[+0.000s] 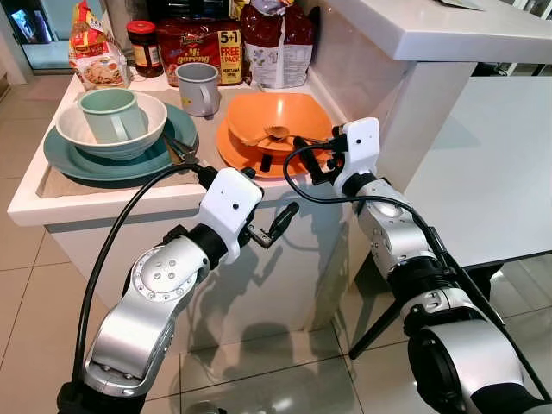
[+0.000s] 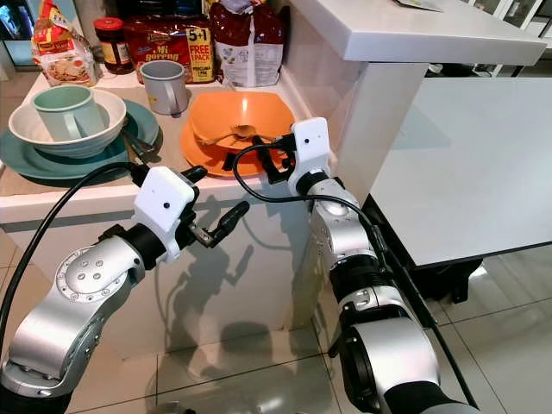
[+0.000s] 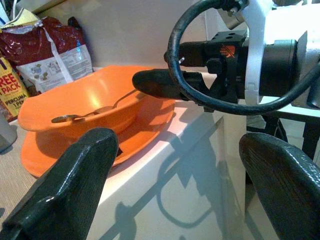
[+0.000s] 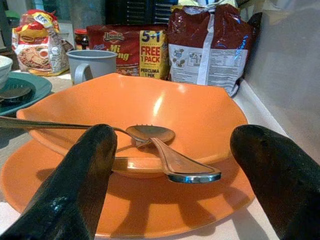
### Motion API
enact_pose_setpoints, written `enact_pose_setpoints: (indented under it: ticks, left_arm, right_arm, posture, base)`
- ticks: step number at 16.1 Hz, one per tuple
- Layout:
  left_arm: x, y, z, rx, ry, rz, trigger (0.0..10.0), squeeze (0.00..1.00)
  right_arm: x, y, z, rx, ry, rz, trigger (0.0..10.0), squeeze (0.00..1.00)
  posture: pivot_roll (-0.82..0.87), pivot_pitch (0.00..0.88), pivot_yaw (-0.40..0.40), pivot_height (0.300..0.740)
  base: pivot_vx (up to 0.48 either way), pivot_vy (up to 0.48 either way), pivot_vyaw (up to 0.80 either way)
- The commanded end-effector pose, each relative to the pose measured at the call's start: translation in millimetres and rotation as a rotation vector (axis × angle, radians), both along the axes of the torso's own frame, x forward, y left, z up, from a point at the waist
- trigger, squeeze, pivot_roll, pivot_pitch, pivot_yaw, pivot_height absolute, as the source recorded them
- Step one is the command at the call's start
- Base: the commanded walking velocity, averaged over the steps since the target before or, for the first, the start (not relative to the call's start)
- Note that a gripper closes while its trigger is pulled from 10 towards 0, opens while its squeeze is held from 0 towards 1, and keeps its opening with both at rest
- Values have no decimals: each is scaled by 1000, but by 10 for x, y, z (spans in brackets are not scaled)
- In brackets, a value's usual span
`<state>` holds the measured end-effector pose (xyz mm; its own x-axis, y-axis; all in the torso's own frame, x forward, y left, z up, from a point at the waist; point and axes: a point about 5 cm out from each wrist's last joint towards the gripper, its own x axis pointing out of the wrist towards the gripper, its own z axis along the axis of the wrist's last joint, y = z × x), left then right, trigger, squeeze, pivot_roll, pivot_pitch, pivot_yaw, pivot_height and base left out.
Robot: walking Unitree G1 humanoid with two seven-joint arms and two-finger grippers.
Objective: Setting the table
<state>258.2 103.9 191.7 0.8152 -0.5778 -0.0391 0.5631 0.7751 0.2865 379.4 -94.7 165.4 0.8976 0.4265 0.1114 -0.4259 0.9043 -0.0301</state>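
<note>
Standing against a tall white wall block (image 1: 431,34), a white counter (image 1: 103,203) carries the tableware, with a beige mat under the left-hand stack and glossy pale floor tiles (image 1: 17,328) below that reflect the robot's arms. At the counter's right end an orange bowl (image 1: 280,121) sits on an orange plate (image 1: 237,155), and a metal spoon (image 4: 165,150) and fork (image 4: 55,125) lie in the bowl with the spoon's handle reaching over the rim toward the counter edge. The right gripper (image 4: 175,175) hovers at that edge just in front of the plate, its two black fingers (image 4: 75,185) spread wide to either side of the spoon handle and touching nothing. The left gripper (image 3: 175,195) is lower, in front of the counter's white face, fingers likewise spread apart and empty, pointed toward the right gripper and the orange dishes. To the left on the counter a pale green mug (image 1: 112,116) stands inside a white bowl (image 1: 151,129) on a teal plate (image 1: 86,164), with dark cutlery (image 1: 179,148) lying on that plate's near right rim. A grey mug (image 1: 200,88) stands behind, between the two stacks. Along the back are a yellow noodle packet (image 1: 95,52), a red-lidded jar (image 1: 145,47), a red multipack of Mi Goreng noodles (image 1: 203,47) and a dark red bag (image 1: 276,43). To the right of the wall block a white table (image 1: 492,164) on dark legs stands lower than the counter
</note>
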Motion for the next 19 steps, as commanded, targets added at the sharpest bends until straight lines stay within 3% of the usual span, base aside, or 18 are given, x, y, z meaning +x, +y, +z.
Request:
enact_pose_setpoints:
  ticks: [1,19]
  left_arm:
    - [-15,-39,56,-2,-18,-23,10000,0]
    - [-12,-46,44,10,-20,-25,10000,0]
  right_arm:
    - [27,-33,48,9,-13,-1,0,0]
    - [54,-24,17,-3,-18,24,0,0]
  posture:
    - [92,0,-85,740]
    - [94,0,-87,740]
  base:
    - [0,0,0]
    - [0,0,0]
